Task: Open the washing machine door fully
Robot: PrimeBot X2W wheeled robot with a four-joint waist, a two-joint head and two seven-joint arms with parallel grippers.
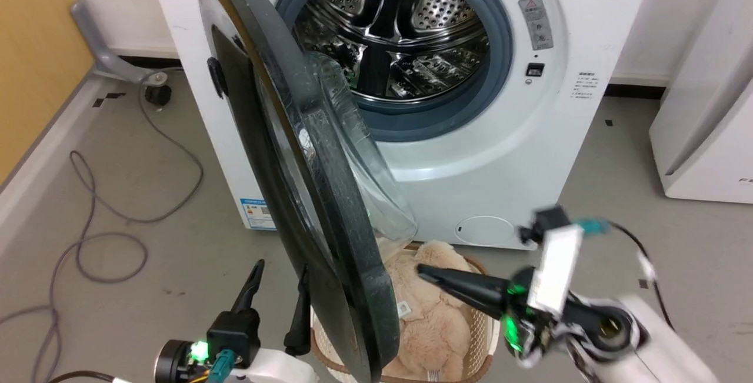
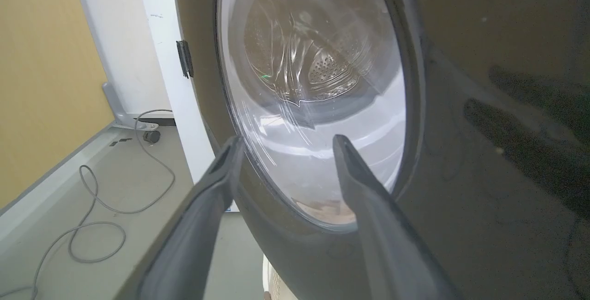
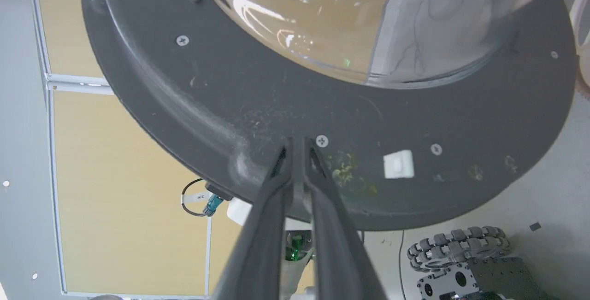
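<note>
The right gripper [image 3: 298, 145] has its fingers together, tips just clear of the dark inner rim of the washing machine door [image 1: 344, 236], with the forearm reaching in from the right. The left gripper [image 2: 286, 138] is spread apart just beside the glossy outer face. The door hangs about half open. It looks stiff, heavy and slick, so it is best pushed at the rim, far from the hinge, not on the glass.

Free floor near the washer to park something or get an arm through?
Bare floor between the washing machine and the white appliance on the right. A smaller patch between the grey cable and the washing machine door. Crowded under the door: basket, plush toy, left gripper, right gripper.
</note>
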